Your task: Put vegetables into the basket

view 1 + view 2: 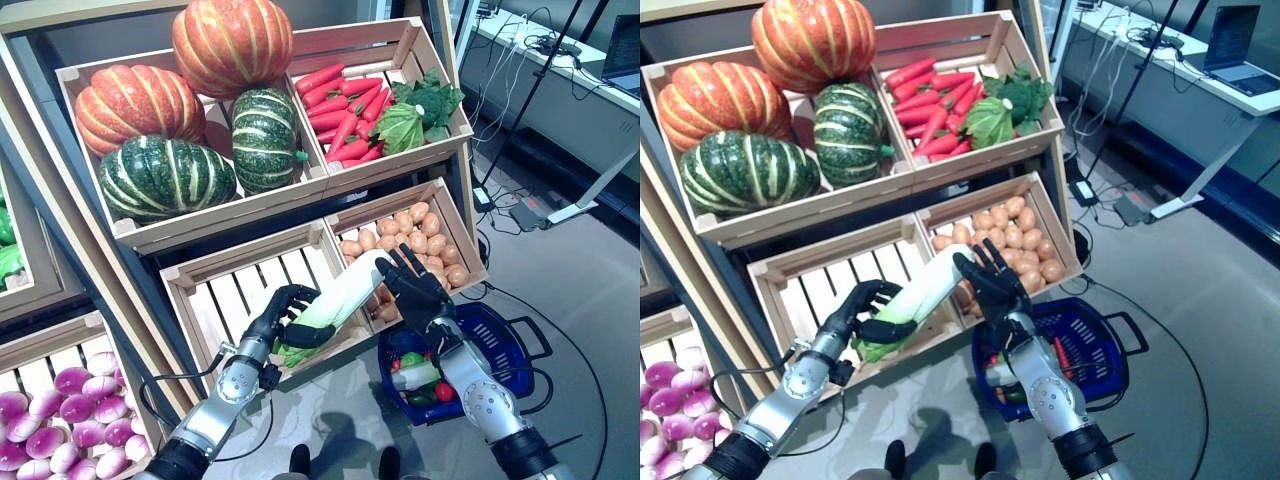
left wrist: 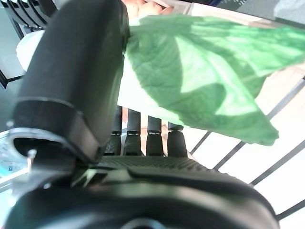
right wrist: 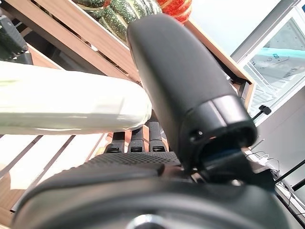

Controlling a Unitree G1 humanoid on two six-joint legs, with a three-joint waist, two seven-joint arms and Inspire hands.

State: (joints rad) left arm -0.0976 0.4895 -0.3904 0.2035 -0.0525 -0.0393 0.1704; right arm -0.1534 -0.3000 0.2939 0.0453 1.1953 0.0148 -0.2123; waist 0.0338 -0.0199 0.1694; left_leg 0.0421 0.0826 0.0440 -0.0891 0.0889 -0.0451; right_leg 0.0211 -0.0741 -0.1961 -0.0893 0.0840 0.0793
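Observation:
My left hand (image 1: pixel 285 318) is shut on the green leafy end of a long white and green leek (image 1: pixel 342 292), held slanted in front of the empty slatted crate (image 1: pixel 235 290). Its green leaf (image 2: pixel 205 90) lies against the thumb in the left wrist view. My right hand (image 1: pixel 415 288) is open with its fingers straight and spread, up against the leek's white end (image 3: pixel 71 105). The blue basket (image 1: pixel 512 345) stands on the floor below my right hand. In it lie a green vegetable (image 1: pixel 410 360), a white stalk (image 1: pixel 416 377) and a small red round one (image 1: pixel 445 391).
The wooden stand (image 1: pixel 150 235) with its crates rises to the front and left. A crate of small brown vegetables (image 1: pixel 470 270) is just behind my right hand. Cables and a power strip (image 1: pixel 525 215) lie on the floor at the right, by a desk (image 1: pixel 560 60).

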